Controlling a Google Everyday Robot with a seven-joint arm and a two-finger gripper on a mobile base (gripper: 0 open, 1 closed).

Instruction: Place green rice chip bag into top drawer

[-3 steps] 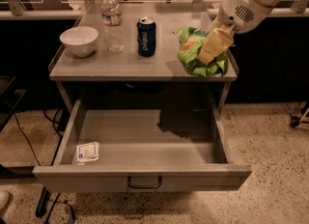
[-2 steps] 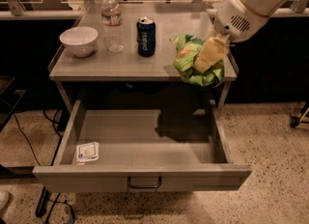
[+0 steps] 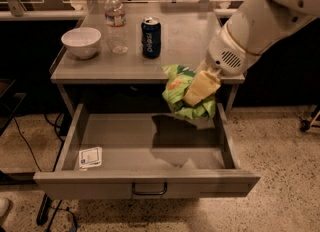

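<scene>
The green rice chip bag hangs in the air just in front of the desk's front edge, over the right rear part of the open top drawer. It is crumpled, its bright green folds bulging out to the left of and below the claw. The claw is clenched on the green rice chip bag, its pale yellowish fingers pressed into the upper right of the pouch. The white arm comes down to it from the upper right corner of the view.

Under the bag a dark shadow lies on the grey floor of the drawer. The drawer is pulled well out, its dark bar handle on the front panel. A small white printed card lies flat in the front left corner.

On the desk behind, a blue Pepsi can stands upright near the middle, a clear water bottle just to its left, and a white bowl further left near the edge. All three stand well apart from the bag.

The speckled terrazzo floor spreads around the desk, and a dark cable trails across it on the left
</scene>
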